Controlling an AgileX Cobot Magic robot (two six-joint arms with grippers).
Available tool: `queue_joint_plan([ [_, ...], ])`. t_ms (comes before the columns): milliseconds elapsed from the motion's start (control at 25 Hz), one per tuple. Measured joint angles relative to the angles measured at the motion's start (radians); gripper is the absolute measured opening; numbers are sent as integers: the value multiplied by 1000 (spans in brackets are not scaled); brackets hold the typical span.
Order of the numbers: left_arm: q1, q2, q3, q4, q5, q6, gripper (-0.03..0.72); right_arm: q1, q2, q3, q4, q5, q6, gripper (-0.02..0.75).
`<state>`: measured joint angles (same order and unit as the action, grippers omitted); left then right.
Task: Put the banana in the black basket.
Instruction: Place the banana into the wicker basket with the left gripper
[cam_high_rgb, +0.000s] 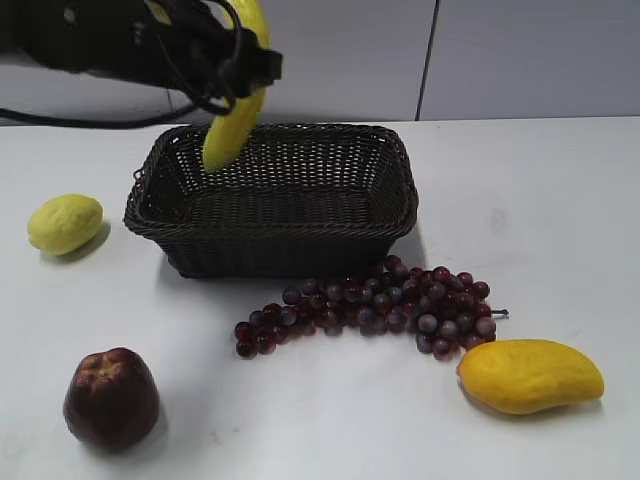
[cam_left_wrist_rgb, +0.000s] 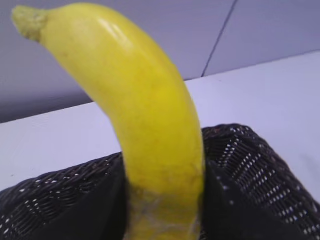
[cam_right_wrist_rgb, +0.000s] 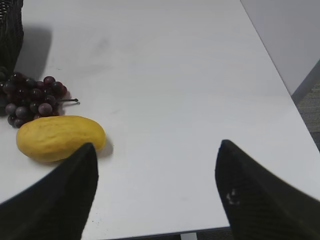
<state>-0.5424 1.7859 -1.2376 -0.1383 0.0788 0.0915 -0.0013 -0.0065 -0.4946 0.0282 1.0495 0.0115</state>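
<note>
From the exterior view, the banana (cam_high_rgb: 232, 125) is seen clamped in the left gripper (cam_high_rgb: 238, 68) at the upper left, its long axis steep and only slightly tilted, its lower tip hanging over the back left corner of the black basket (cam_high_rgb: 275, 200); whether that tip is already below the braided rim or just above it cannot be told; the upper end is cut off at the top edge. A lemon (cam_high_rgb: 65, 223) lies on the table (cam_high_rgb: 530, 210) to the left of the basket, a dark red apple (cam_high_rgb: 111, 396) near the front left, a bunch of grapes (cam_high_rgb: 375, 310) just before the basket's front wall, and a mango (cam_high_rgb: 530, 375) at the front right; the right arm is not seen in this view.

Through the left wrist view, the banana (cam_left_wrist_rgb: 150, 125) is shown rising from between the dark jaws pressed against its sides at the bottom edge, the scuffed pale patch sitting at the grip and the stem end curving up to the left; the basket's woven wall (cam_left_wrist_rgb: 260, 170) lies directly behind and beneath it; a release here is judged likely to drop the fruit inside, the left arm being the only one near.

Across the right wrist view, the right gripper (cam_right_wrist_rgb: 155, 192) is seen spread wide and holding nothing, over bare table, with mango (cam_right_wrist_rgb: 60, 137) and grapes (cam_right_wrist_rgb: 32, 97) just beside each other at the left and only a corner of the basket (cam_right_wrist_rgb: 11, 20) at the far upper left; this arm is well apart from the task.
</note>
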Motion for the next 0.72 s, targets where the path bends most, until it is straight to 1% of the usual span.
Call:
queue_joint_plan([
  [80, -26, 38, -1, 94, -15, 1, 416, 0, 0, 0, 0, 0, 0, 583],
  [160, -42, 71, -1, 156, -19, 5, 416, 0, 0, 0, 0, 0, 0, 583],
  [240, -48, 99, -1, 188, -19, 5, 416, 0, 0, 0, 0, 0, 0, 583],
  [360, -49, 120, -1, 204, -17, 5, 421, 0, 0, 0, 0, 0, 0, 583],
  [400, -49, 122, -1, 207, -15, 5, 436, 0, 0, 0, 0, 0, 0, 583],
  [600, -49, 116, -1, 209, -15, 6, 577, 0, 0, 0, 0, 0, 0, 583],
  [720, -49, 90, -1, 209, -9, 7, 601, 0, 0, 0, 0, 0, 0, 583],
])
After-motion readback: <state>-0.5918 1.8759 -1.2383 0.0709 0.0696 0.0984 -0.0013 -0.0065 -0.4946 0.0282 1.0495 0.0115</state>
